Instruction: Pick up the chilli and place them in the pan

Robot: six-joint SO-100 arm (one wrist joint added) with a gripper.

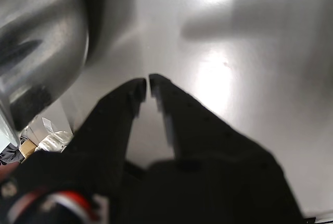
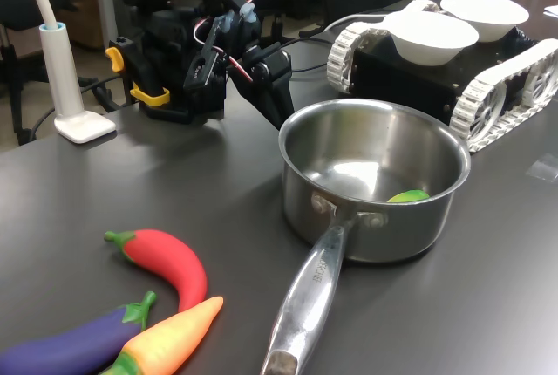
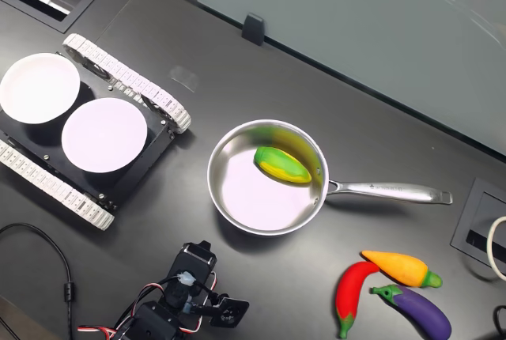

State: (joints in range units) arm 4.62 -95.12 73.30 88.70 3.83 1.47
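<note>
Glossy red chilli (image 2: 170,263) with a small green stem, curved, lying on the dark bench (image 2: 78,192) beside an orange carrot-shaped toy (image 2: 170,337) and a purple eggplant toy (image 2: 70,344) — well apart from the pan (image 2: 370,183). Same trio at the second exterior view's lower right. Shiny steel pan, long handle, holding a green-yellow toy (image 3: 281,164). End effector (image 1: 146,88) clenched on nothing, fingertips nearly touching, just beside the pan's wall.
</note>
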